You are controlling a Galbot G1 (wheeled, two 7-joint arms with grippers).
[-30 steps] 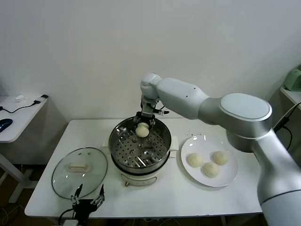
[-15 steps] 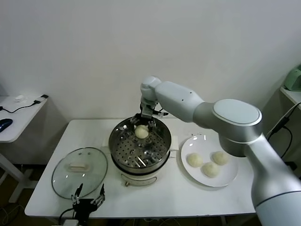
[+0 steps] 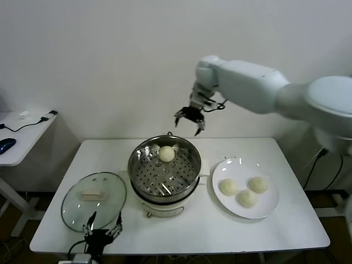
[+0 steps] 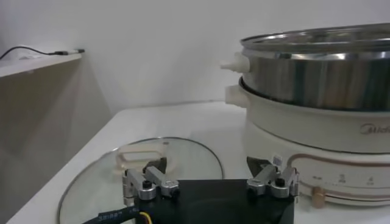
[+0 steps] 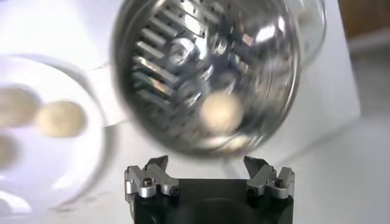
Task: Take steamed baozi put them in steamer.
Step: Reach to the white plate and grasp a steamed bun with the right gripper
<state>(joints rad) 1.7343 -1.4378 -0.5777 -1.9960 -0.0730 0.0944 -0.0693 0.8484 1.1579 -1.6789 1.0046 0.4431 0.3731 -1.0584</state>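
Note:
One steamed baozi [image 3: 166, 153] lies on the perforated tray at the far side of the steamer [image 3: 163, 196]. Three more baozi [image 3: 246, 197] rest on the white plate [image 3: 236, 169] to its right. My right gripper [image 3: 190, 119] hangs open and empty in the air above the steamer's far rim. Its wrist view looks down on the steamer [image 5: 183, 36], the baozi [image 5: 220, 112] inside and the plate [image 5: 79, 164], with the gripper [image 5: 207, 167] clear of all of them. My left gripper [image 3: 102, 230] is parked open at the table's front edge, by the lid.
A round glass lid [image 3: 93, 199] lies flat on the table left of the steamer and shows right before the left gripper [image 4: 210, 176] as the lid [image 4: 183, 155]. A low side table [image 3: 22, 132] with cables stands at the far left.
My right gripper opened and let the baozi go onto the steamer tray. It then rose up and to the right, away from the pot. The left arm has not moved.

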